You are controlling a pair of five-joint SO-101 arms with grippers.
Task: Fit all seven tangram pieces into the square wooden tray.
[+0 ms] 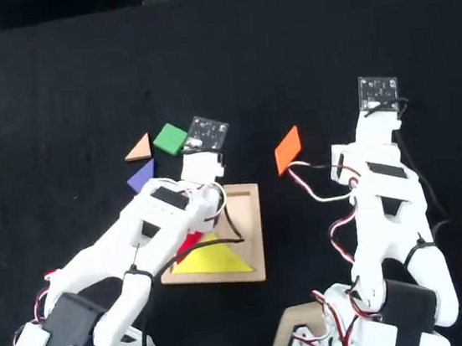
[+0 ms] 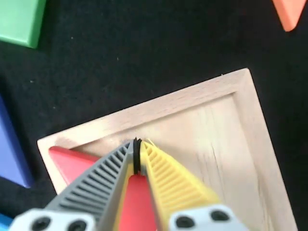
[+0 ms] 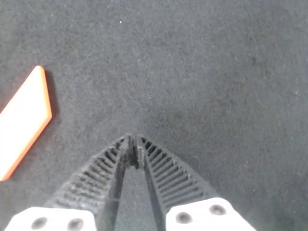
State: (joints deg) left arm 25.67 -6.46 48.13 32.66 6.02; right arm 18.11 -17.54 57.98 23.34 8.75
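The square wooden tray [image 1: 250,221] lies in the middle of the black table, with a yellow triangle [image 1: 214,258] and a red piece [image 1: 191,242] inside it. In the left wrist view my left gripper [image 2: 136,147] is shut, its tips just above the tray floor [image 2: 211,139] beside the red piece [image 2: 67,161]. Red shows through the gap between the fingers lower down. My right gripper [image 3: 133,150] is shut with nothing in it, over bare table to the right of the orange parallelogram [image 3: 24,120] [image 1: 288,149].
A green square [image 1: 169,138], a tan triangle [image 1: 138,148] and a blue triangle [image 1: 141,177] lie loose behind the tray's left corner. The left arm [image 1: 138,243] reaches across the tray's left side. The right arm [image 1: 387,204] stands at the right.
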